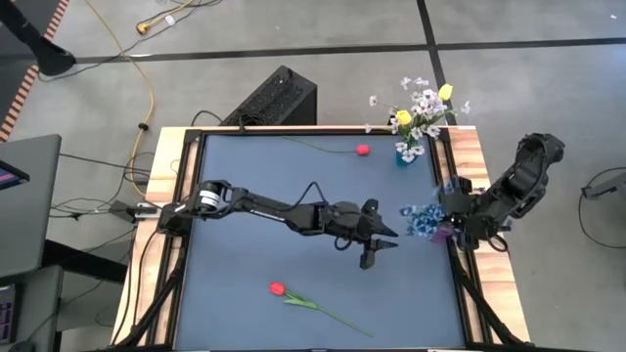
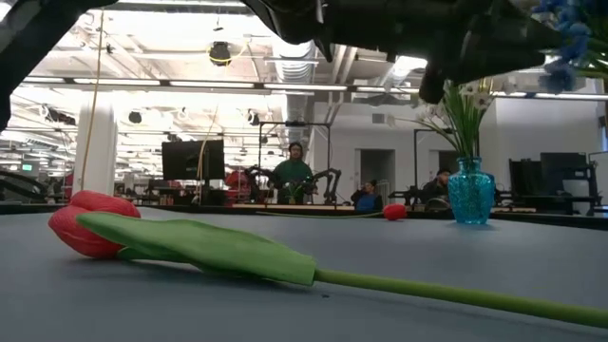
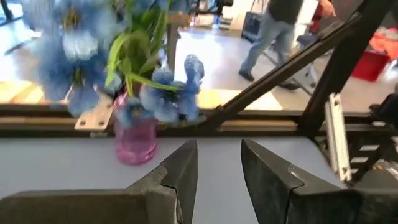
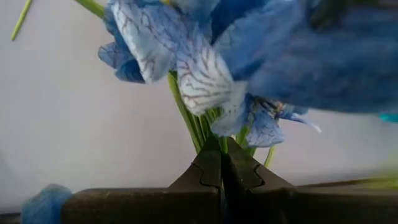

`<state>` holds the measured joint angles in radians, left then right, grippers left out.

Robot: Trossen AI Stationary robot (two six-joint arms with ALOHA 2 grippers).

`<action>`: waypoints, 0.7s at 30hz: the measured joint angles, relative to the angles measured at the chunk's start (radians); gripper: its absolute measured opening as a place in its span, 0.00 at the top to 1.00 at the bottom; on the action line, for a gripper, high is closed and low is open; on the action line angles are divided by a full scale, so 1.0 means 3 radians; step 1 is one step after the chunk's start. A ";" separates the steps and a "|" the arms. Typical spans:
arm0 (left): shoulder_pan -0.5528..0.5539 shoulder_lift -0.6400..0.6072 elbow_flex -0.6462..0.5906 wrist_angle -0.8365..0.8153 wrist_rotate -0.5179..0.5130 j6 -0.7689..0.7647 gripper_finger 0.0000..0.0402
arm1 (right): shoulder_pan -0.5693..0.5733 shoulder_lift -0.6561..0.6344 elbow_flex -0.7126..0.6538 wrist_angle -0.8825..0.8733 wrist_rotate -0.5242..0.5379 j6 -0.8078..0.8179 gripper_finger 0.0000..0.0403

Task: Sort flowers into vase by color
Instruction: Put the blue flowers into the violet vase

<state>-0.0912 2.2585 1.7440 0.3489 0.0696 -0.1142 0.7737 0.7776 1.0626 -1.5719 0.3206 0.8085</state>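
A bunch of blue flowers (image 1: 423, 220) stands in a pink vase (image 3: 135, 142) near the table's right edge. My right gripper (image 1: 453, 225) is at it, shut on its green stems. My left gripper (image 1: 380, 246) hovers open over the table's middle, pointing at the pink vase (image 1: 442, 235) from a short way off. White sprays and yellow buds (image 1: 423, 106) stand in a blue vase (image 1: 408, 153) at the far right corner. One red tulip (image 1: 363, 150) lies near the far edge. Another red tulip (image 1: 277, 288) lies near the near edge on its side. My right gripper pinches the blue bunch's green stems (image 4: 198, 127) between its two fingertips (image 4: 208, 163), just below the blossoms. The fingers come from the table's right side. The blossoms spread beyond the fingers. Where the stems' lower ends are does not show in the right wrist view.
The near red tulip (image 2: 90, 226) fills the low view's foreground, its stem (image 2: 446, 293) running off to the right. The blue vase (image 2: 470, 195) stands far back. Wooden rails border the table (image 1: 245, 225). A black box (image 1: 276, 98) sits beyond the far edge. People show in the room behind.
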 joint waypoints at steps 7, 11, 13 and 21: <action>0.0060 0.0004 0.0000 0.0035 0.0040 -0.0117 0.72 | -0.0272 0.0000 0.0000 0.0001 -0.0121 -0.0076 0.91; 0.0060 0.0004 -0.0002 0.0031 0.0153 -0.0217 0.72 | -0.0393 0.0000 -0.0001 -0.0009 -0.0110 -0.0074 0.78; 0.0058 0.0004 -0.0002 0.0035 0.0206 -0.0242 0.72 | -0.0443 -0.0001 -0.0001 -0.0009 -0.0122 -0.0075 0.70; 0.0043 0.0004 -0.0002 -0.0023 0.0279 -0.0248 0.72 | -0.0595 0.0003 0.0209 -0.0004 -0.0532 -0.0067 0.44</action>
<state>-0.0784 2.2597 1.7435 0.3422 0.1533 -0.1886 0.5951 0.7784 1.1252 -1.5730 0.1612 0.7882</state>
